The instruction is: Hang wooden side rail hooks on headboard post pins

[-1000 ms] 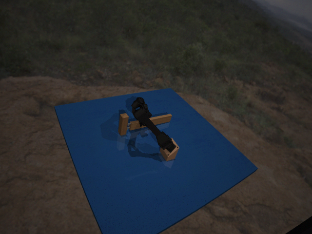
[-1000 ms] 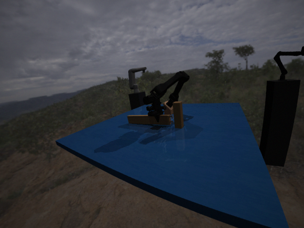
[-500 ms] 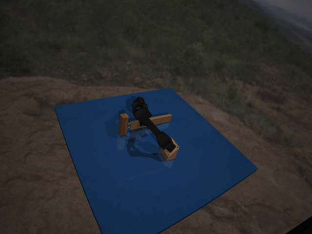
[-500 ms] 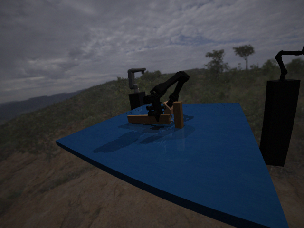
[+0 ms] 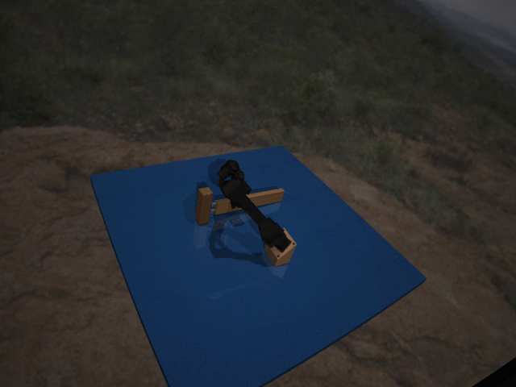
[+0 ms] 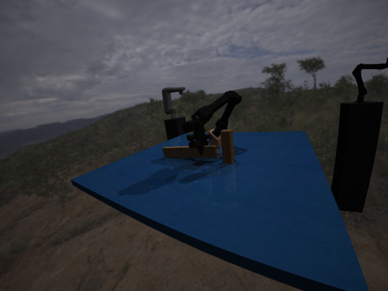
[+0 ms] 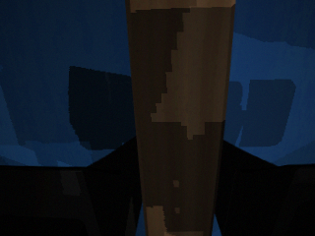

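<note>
Table (image 5: 250,316) (image 6: 250,194) (image 7: 276,20): spreads flat, blue and faintly glossy. Only from the exterior: on the right, a tall black pedestal (image 6: 357,156) under a dark arm (image 6: 361,84); just left of centre, a smaller black pedestal (image 6: 175,128) under a grey arm (image 6: 167,100). Working arm (image 5: 251,210) (image 6: 230,106): bends matte black over the table, from a pale wooden base block (image 5: 280,259) (image 6: 215,141) whose dark round holes show from the top and exterior. Wooden rail (image 5: 271,197) (image 6: 178,152) (image 7: 197,74): lies lengthwise, right of the upright headboard post (image 5: 203,205) (image 6: 227,147) from above, left of it from the exterior. Far end: low at the table, contact unclear. Gripper (image 5: 236,203) (image 6: 200,150) (image 7: 173,136): pinches the rail from both sides, clearest at the wrist. Grain: runs along the rail, crossed by jagged shadow. Steel hooks (image 5: 213,206) (image 6: 219,151): jut toward the post, hidden at the wrist; seating on the pins impossible to tell. Brands or writing: none readable.
</note>
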